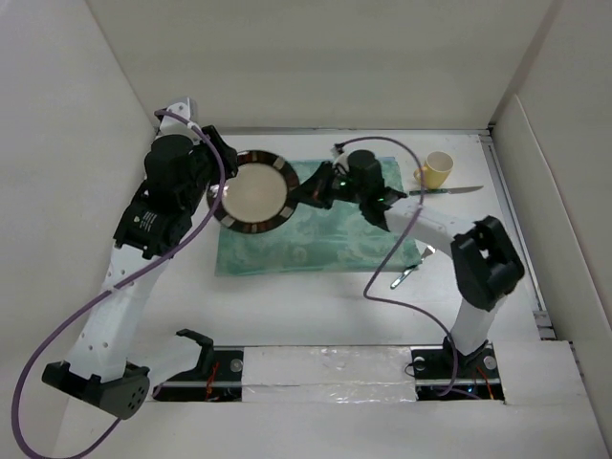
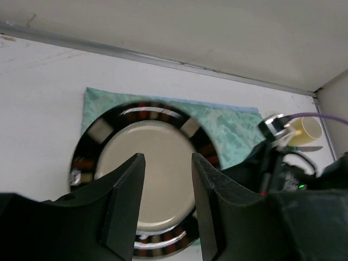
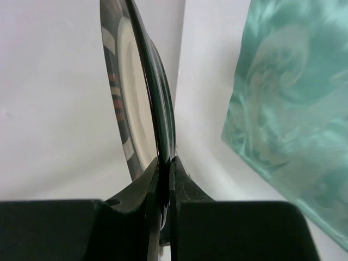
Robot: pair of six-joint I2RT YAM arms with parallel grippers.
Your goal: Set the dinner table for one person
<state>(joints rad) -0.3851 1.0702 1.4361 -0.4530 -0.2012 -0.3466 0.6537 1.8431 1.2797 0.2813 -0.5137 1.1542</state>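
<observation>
White bench (image 1: pixel 316 306) spreads beneath both claws, walled by white panels (image 1: pixel 57 143). The left claw (image 2: pixel 167 163) hangs with its fingers apart over the left part of the dark-rimmed plate (image 1: pixel 256 191). The right claw (image 3: pixel 165 163) is clamped on the plate's right rim, with the green placemat (image 1: pixel 316 239) beneath it. Right of that claw, well apart from it, are a yellow cup (image 1: pixel 436 170) and a knife (image 1: pixel 449 191).

Left arm stretches toward one o'clock, left gripper (image 2: pixel 167 157) gaping. Right arm folds toward ten o'clock — right gripper (image 3: pixel 165 160) clamped on the plate (image 3: pixel 124 109).
</observation>
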